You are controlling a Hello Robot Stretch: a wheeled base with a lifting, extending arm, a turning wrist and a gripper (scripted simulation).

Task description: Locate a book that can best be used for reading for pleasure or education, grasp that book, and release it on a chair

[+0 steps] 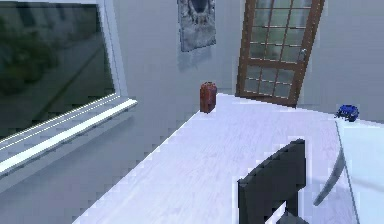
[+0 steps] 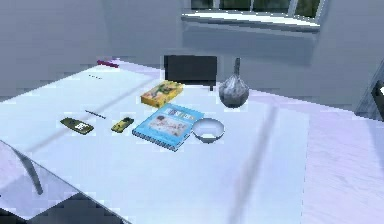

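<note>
- Fingers: whether they are wide or narrow cannot be told.
- Table (image 2: 290, 170) carries the target.
- Chair (image 2: 190, 68) waits at its far edge.
- Book (image 2: 168, 126), blue, lies flat beside a bowl (image 2: 209, 131); grasping and releasing both seem left to do.

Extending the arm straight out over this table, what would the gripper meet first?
Probably the small white bowl, beside the blue book; the grey vase lies farther. Height and depth are unclear.

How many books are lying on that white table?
2: a flat light-blue book beside the small white bowl, and a yellow-orange book just beyond it, near the dark chair back. The yellow one might be a box.
</note>
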